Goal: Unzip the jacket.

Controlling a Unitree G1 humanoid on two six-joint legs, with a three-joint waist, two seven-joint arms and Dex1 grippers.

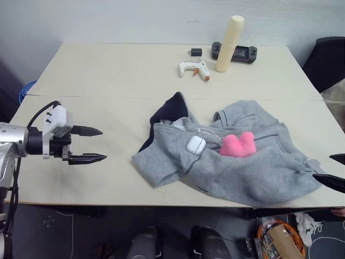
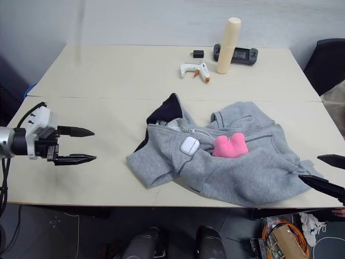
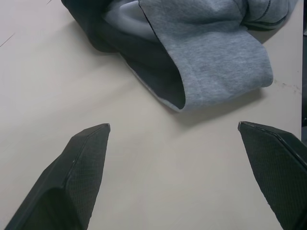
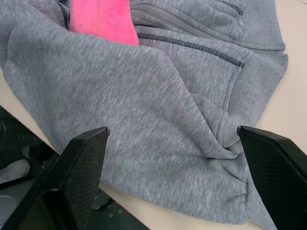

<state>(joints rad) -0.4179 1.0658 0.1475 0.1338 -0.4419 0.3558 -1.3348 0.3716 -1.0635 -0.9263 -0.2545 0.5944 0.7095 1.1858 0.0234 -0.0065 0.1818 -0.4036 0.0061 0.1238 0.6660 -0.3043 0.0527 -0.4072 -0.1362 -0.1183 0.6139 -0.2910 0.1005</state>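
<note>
The light-grey hooded jacket (image 1: pixel 242 167) lies crumpled on the near right part of the table, its dark hood lining (image 1: pixel 170 110) turned toward the table's middle. A pink plush toy (image 1: pixel 237 144) and a small white case (image 1: pixel 195 144) rest on top of it. My left gripper (image 1: pixel 91 144) hovers open over bare table, well to the left of the jacket's sleeve (image 3: pixel 211 72). My right gripper (image 2: pixel 328 174) stands open at the jacket's right end, fingers (image 4: pixel 76 163) spread above the grey fabric (image 4: pixel 158 115).
At the back of the table (image 1: pixel 108 70) lie a white glue gun (image 1: pixel 194 68), a tall cream cylinder (image 1: pixel 229 43), a dark game controller (image 1: pixel 242 53) and a small black block (image 1: pixel 196 52). A black chair (image 1: pixel 326 62) stands at the right. Bare tabletop lies between my left gripper and the jacket.
</note>
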